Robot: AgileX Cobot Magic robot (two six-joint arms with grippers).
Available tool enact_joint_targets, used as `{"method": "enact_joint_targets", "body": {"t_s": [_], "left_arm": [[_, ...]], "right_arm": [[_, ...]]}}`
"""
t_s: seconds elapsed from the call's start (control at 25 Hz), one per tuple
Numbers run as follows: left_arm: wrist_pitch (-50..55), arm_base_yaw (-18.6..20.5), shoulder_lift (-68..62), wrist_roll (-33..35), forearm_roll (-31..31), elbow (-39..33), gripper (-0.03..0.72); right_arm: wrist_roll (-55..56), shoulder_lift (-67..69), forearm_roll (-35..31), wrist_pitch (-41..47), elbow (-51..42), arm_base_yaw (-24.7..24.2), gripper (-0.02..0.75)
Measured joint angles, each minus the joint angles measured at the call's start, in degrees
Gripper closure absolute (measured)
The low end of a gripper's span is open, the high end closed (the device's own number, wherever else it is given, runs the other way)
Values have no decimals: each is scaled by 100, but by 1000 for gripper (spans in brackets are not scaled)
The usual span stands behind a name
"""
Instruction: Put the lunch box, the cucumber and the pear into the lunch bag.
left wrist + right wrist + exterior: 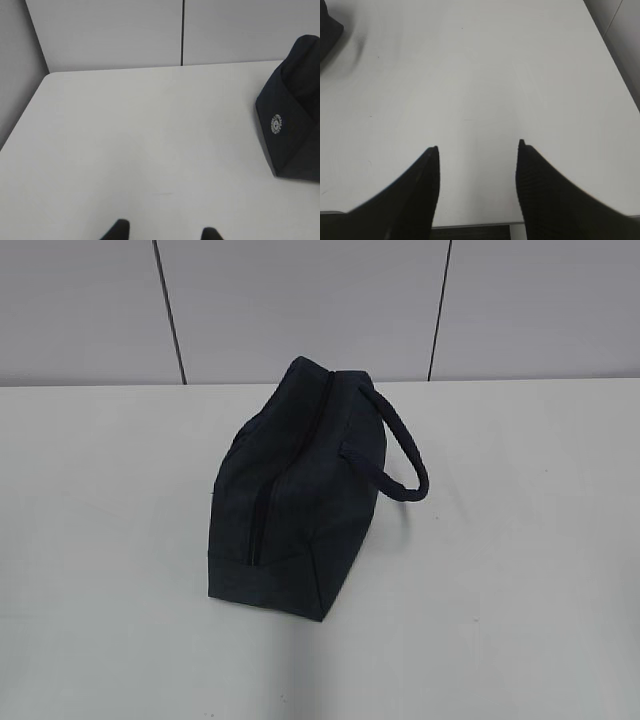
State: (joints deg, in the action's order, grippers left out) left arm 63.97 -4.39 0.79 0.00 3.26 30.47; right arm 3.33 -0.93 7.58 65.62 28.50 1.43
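Left wrist view shows the left end effector (162, 234) only as two dark fingertips at the bottom edge, parted with nothing between them, over bare white bench (125, 140). The lunch bag (292, 110) sits at that view's right edge, a small round white logo facing the camera. In the exterior view the lunch bag (290, 490) stands mid-bench, its zipper line running over the top and apparently closed, and its looped strap handle (400, 455) arching to the right. The right end effector (477, 150) hangs partly open and empty over the bench, with a dark corner of the bag at upper left.

No lunch box, cucumber or pear shows anywhere; they may already be inside. If the bag must be opened, one arm should steady the fabric while the other finds the pull, which I cannot locate here.
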Motion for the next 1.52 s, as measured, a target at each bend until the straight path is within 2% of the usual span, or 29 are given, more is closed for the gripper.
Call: {"method": "enact_joint_targets", "body": {"t_s": [1.52], "left_arm": [[0, 0, 0, 0, 0, 0, 425]], "right_arm": [[0, 0, 0, 0, 0, -9, 347]]}}
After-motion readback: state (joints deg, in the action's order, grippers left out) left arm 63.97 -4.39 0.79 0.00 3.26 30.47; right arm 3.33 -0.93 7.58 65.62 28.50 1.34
